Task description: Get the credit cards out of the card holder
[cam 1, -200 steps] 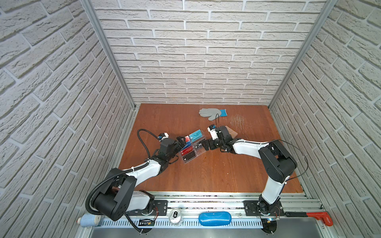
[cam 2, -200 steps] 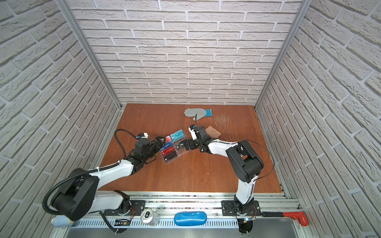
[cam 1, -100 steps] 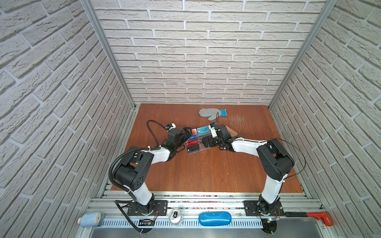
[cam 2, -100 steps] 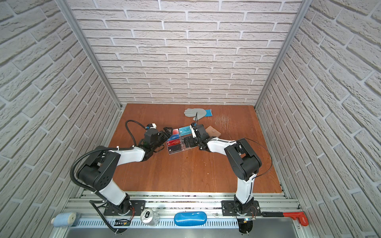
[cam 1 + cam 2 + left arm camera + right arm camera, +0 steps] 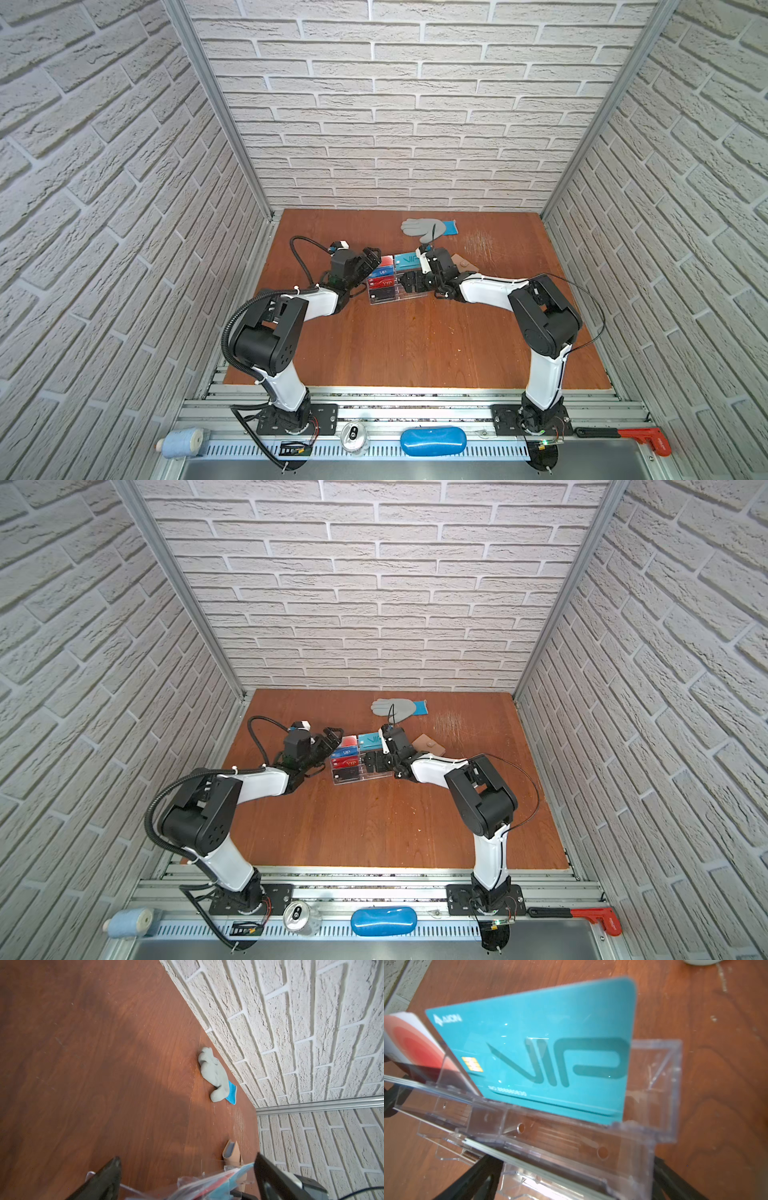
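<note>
The tan card holder (image 5: 463, 262) (image 5: 428, 744) (image 5: 231, 1152) lies folded on the wooden table, behind my right arm. The credit cards stand outside it in a clear acrylic stand (image 5: 415, 292) (image 5: 654, 1084): black (image 5: 384, 294), red (image 5: 384, 282), blue (image 5: 384, 271), white with a red circle (image 5: 406, 1043) and teal (image 5: 407, 260) (image 5: 539, 1053). My left gripper (image 5: 370, 259) (image 5: 187, 1169) hovers open over the stand's left end. Open too, my right gripper (image 5: 411, 282) (image 5: 574, 1180) straddles the stand's right half, fingers on either side.
A grey glove with a blue cuff (image 5: 428, 228) (image 5: 216, 1076) lies near the back wall. On the front rail sit a blue case (image 5: 432, 441), a can (image 5: 353, 434), a blue roll (image 5: 183, 442) and a red-handled tool (image 5: 640, 438). Brick walls close three sides.
My left arm has moved a little toward the back, its gripper staying at the stand's left end. The stand has turned from slanted to nearly square. The right gripper has stayed by it.
</note>
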Controlling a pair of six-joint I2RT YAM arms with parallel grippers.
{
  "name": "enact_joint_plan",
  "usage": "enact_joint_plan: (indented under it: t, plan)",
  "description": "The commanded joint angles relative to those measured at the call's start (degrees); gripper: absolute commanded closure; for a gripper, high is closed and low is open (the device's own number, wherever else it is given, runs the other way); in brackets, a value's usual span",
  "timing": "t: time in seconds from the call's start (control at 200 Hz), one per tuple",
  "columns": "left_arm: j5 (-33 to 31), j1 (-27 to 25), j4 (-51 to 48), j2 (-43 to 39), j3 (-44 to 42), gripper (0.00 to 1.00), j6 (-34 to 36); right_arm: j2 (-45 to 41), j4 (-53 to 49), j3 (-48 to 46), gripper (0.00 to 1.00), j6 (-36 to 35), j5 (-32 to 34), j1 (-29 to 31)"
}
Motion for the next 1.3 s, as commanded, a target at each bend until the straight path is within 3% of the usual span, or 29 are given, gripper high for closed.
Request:
enact_joint_plan:
  t: [0.0, 0.37, 0.625, 0.78, 0.89, 1.075, 1.21, 1.295]
  plan:
    - [2.80, 1.86, -1.30, -1.37, 2.02, 0.02, 2.78, 1.32, 1.79, 2.04, 0.00, 2.23, -1.12, 1.66]
    - [6.03, 6.07, -9.37, -5.94, 3.77, 0.02, 8.88, -1.04, 1.27, 0.71, 0.00, 2.71, -0.62, 2.04]
    - [4.03, 6.17, -15.33, -10.15, 4.17, 0.02, 12.29, -7.20, -1.26, -3.04, 0.00, 0.80, 1.71, 2.04]
    - [3.56, 6.16, -17.80, -12.97, 3.05, 0.02, 13.36, -13.04, -3.75, -6.25, 0.00, 0.03, 4.93, 1.95]
    - [3.07, 5.67, -19.73, -15.97, 2.01, 0.02, 14.09, -17.65, -8.01, -7.60, 0.00, -0.08, 10.94, 1.95]
    - [-0.88, -0.11, -25.17, -21.03, 3.15, 0.02, 18.81, -23.98, -17.30, -6.86, 0.00, 0.19, 22.27, 0.62]
    - [-2.81, -7.25, -26.42, -20.02, 6.25, 0.02, 21.78, -24.75, -22.17, -5.06, 0.00, -0.22, 20.70, -5.21]
    - [-2.70, -10.80, -26.51, -16.61, 9.13, 0.02, 22.20, -23.62, -22.02, -5.33, 0.00, 1.04, 14.93, -11.87]
